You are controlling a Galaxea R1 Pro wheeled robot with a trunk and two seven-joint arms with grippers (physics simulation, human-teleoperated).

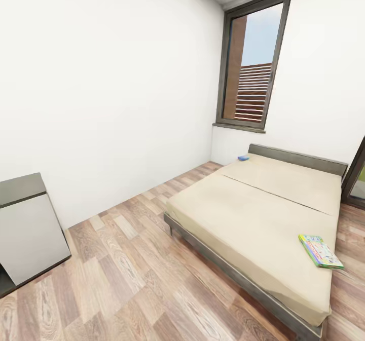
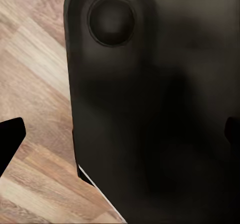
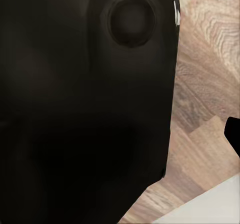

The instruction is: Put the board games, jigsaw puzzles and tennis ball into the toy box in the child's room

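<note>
- We find one board game (image 1: 320,251) lying flat on the bed (image 1: 253,214), near its near right corner; it is a thin rectangular box with a green edge and a bright printed lid, and we judge that it lies within reach from that side of the bed.
- A second small blue thing (image 1: 243,157) rests at the far left corner of the bed, just by the headboard (image 1: 296,159); we take it for the other board game, though it is too small to tell for sure.
- The bed has a plain beige mattress, smooth and matte, split by a seam across its width, on a low grey frame.
- The floor (image 1: 126,280) is wood-grain planking in mixed brown tones, and it lies open between us and the bed, so we judge the approach to be free.
- At the near left stands a pale cabinet (image 1: 28,229) with a dark top; we cannot tell whether it is the desk that the task speaks of.
- A tall dark-framed window (image 1: 253,62) sits in the far wall.
- In the left wrist view a dark rounded body with a round recess blocks most of the view over the planks; a black pincer fingertip (image 2: 10,139) juts in at the edge.
- We cannot tell whether the left pincer or the right pincer is open or closed; a dark tip (image 3: 233,134) shows beside a similar dark body.
</note>
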